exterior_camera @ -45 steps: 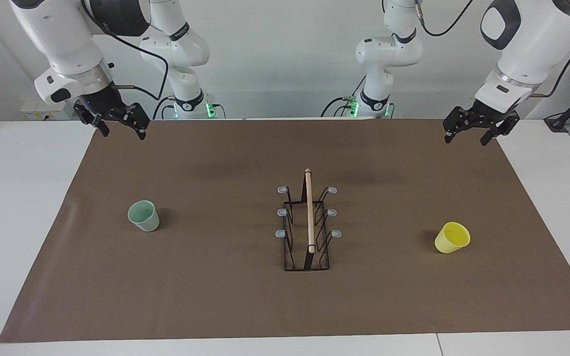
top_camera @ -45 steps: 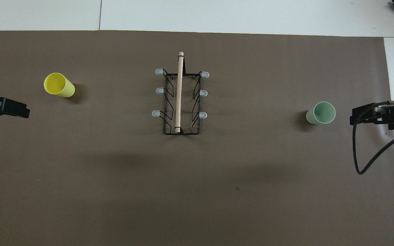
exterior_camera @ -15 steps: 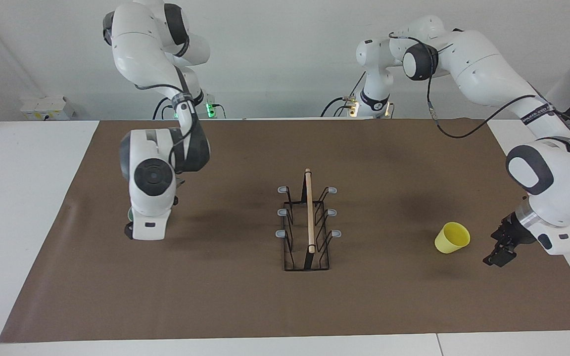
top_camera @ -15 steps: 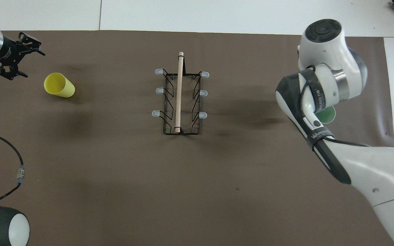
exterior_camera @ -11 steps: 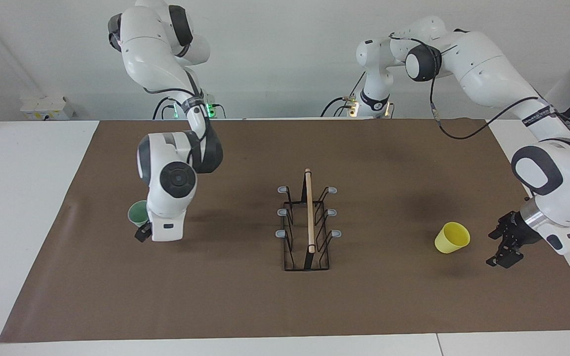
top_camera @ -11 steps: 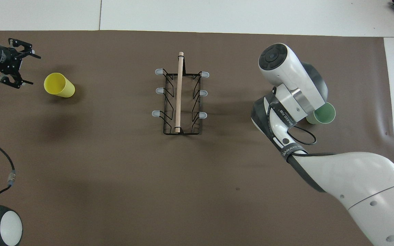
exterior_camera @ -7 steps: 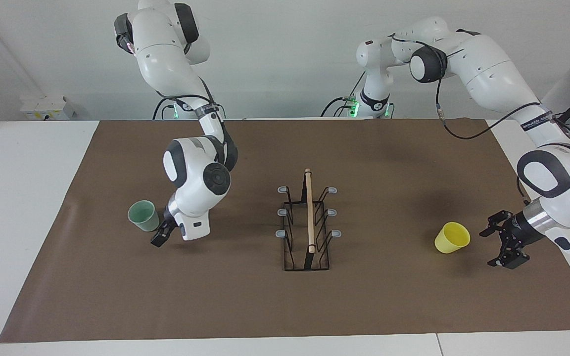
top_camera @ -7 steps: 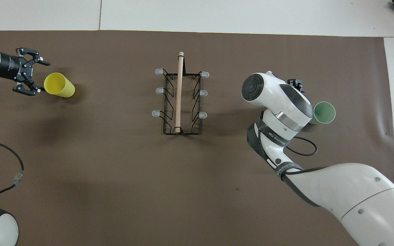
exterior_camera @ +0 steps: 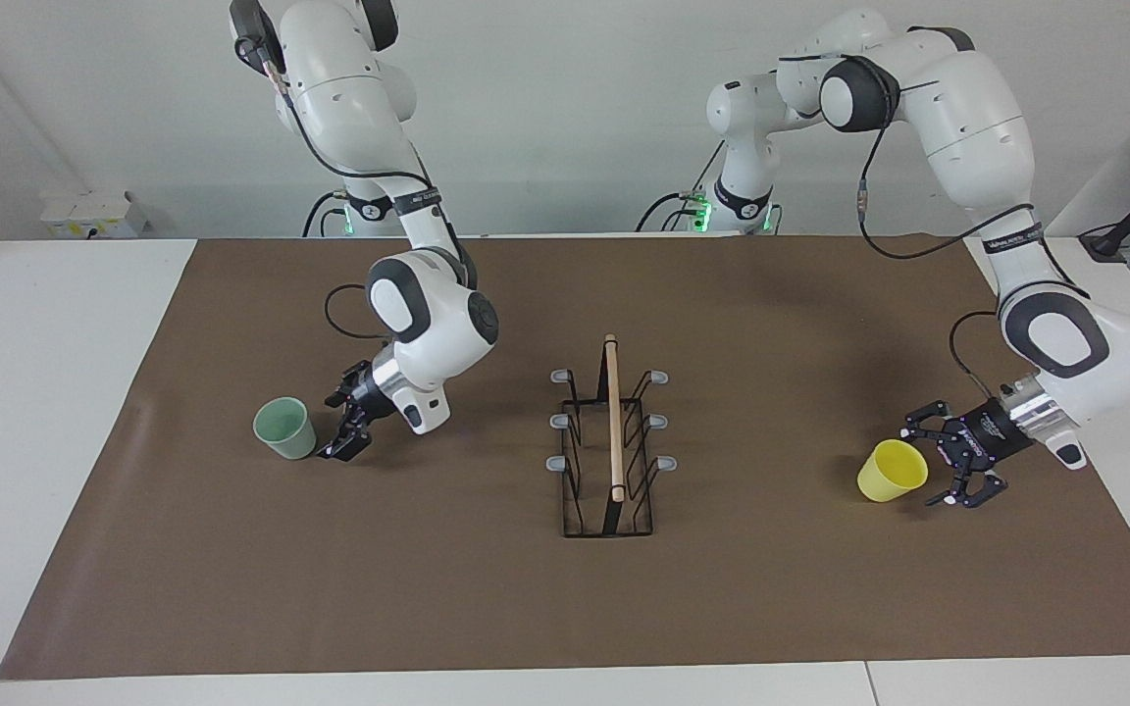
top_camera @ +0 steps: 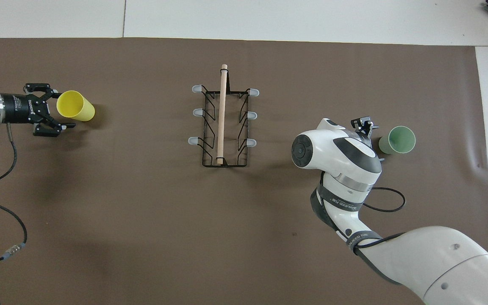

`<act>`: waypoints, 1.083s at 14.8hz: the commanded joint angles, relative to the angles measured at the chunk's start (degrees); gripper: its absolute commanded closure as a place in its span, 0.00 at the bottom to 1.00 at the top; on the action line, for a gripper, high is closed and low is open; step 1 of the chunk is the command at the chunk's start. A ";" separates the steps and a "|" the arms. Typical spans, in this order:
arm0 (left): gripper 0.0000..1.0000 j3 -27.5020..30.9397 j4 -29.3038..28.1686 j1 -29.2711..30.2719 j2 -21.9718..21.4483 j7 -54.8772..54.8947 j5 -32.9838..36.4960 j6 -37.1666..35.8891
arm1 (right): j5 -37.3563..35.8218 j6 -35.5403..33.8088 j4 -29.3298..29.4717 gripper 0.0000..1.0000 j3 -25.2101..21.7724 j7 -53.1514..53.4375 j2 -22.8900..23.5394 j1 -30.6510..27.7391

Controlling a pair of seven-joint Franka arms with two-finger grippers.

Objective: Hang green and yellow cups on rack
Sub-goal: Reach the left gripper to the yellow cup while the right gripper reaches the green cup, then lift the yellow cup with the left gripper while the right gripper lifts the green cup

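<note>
We see both cups standing on the brown mat (exterior_camera: 487, 608), none hung yet. Right gripper (exterior_camera: 347, 424) is spread wide just beside the green cup (exterior_camera: 284, 428) near the right arm's end. Left gripper (exterior_camera: 957, 466), also wide, nearly touches the yellow cup (exterior_camera: 893, 471) near the left arm's end; a finger could tip it. Rack (exterior_camera: 610, 441) mid-mat, prongs bare.

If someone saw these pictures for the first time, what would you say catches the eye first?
Probably the bright yellow cup toward the left arm's end of the table, with the open left gripper right beside it. At the right arm's end, the open right gripper sits just as close beside the green cup. Between them the black wire rack stands with every prong bare.
</note>
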 commanded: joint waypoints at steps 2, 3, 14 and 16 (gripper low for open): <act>0.00 -0.07 -8.45 -1.09 -4.23 -0.19 -7.43 5.17 | -6.30 2.55 -4.43 0.00 0.10 0.78 -2.72 -1.37; 0.00 -0.50 -9.69 -1.18 -4.75 0.59 -9.71 6.67 | -6.75 3.08 -5.30 0.00 0.10 1.13 -2.81 -1.81; 0.54 -1.82 -12.51 -2.85 -5.81 7.98 -20.10 10.55 | -14.65 8.52 -9.00 0.01 0.01 4.73 -3.51 -6.46; 1.00 -1.91 -12.78 -3.37 -6.77 12.18 -20.11 10.55 | -16.33 11.15 -10.22 0.01 0.01 6.83 -3.51 -7.52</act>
